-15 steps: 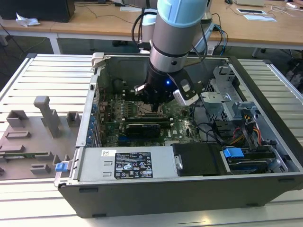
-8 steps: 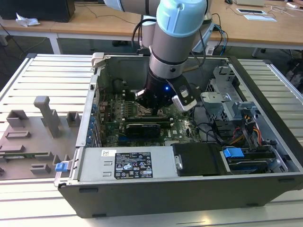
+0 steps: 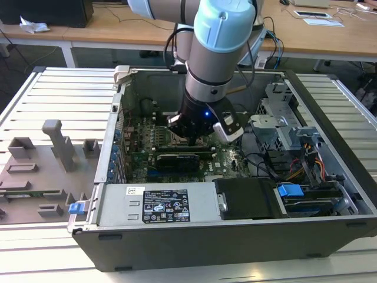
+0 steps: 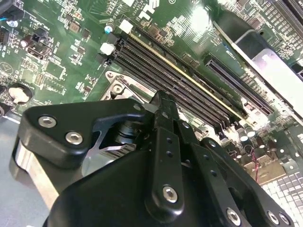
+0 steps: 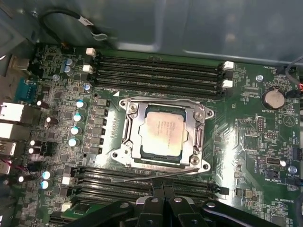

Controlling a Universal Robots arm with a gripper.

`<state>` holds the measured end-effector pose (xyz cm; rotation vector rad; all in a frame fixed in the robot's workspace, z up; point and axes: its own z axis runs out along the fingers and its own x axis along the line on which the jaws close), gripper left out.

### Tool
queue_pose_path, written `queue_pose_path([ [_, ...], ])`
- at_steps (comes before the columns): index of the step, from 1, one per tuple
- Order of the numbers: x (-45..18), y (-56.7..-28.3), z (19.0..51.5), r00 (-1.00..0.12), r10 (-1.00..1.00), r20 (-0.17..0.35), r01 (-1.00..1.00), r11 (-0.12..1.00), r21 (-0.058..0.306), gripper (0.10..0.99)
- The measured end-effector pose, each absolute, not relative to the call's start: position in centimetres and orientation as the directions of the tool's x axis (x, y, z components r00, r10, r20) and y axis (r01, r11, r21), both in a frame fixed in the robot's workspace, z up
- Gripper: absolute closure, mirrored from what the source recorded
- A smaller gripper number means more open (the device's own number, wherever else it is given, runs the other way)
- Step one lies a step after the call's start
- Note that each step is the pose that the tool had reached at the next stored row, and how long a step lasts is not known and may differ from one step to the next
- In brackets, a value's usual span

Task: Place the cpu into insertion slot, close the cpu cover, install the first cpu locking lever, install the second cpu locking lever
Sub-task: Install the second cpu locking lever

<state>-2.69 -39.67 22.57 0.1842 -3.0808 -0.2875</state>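
In the first wrist view the cpu, a pale square chip, lies flat in the socket on the green motherboard. The cpu cover, a silver frame, lies down around it. A thin metal locking lever runs along the socket's near edge, slightly raised. My gripper sits just beside that lever with its black fingers pressed together and nothing visibly between them. In the exterior view my gripper hangs low inside the open computer case, over the board.
Memory slots flank the socket on both sides. A grey box with a white label, a drive cage and loose cables crowd the case. Grey fixture blocks stand on the slatted table at the exterior view's left.
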Motion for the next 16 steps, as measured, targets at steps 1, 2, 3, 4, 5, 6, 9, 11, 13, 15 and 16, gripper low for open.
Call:
queue_pose_path([
  [1, -2.7, -39.7, 22.5, -0.992, -0.122, 0.031, -0.114, 0.976, 0.187, 0.98],
  [2, -2.7, -39.7, 22.5, -0.992, -0.122, 0.031, -0.114, 0.975, 0.189, 0.98],
  [3, -2.8, -39.6, 22.5, -0.992, -0.122, 0.03, -0.114, 0.975, 0.191, 0.98],
  [4, -2.8, -39.6, 22.5, -0.992, -0.122, 0.03, -0.114, 0.975, 0.193, 0.98],
  [5, -2.9, -39.6, 22.5, -0.992, -0.122, 0.03, -0.114, 0.974, 0.195, 0.98],
  [6, -3.0, -39.5, 22.5, -0.992, -0.122, 0.029, -0.114, 0.974, 0.197, 0.98],
  [9, -3.6, -39.5, 22.3, -0.992, -0.123, 0.029, -0.114, 0.973, 0.202, 0.98],
  [11, -4.5, -39.6, 22.1, -0.992, -0.123, 0.027, -0.114, 0.97, 0.215, 0.98],
  [13, -5.4, -39.7, 21.8, -0.991, -0.128, 0.025, -0.119, 0.966, 0.231, 0.98],
  [15, -5.7, -39.9, 21.5, -0.991, -0.133, 0.024, -0.124, 0.964, 0.236, 0.98],
  [16, -5.8, -39.9, 21.4, -0.991, -0.135, 0.024, -0.126, 0.963, 0.238, 0.98],
])
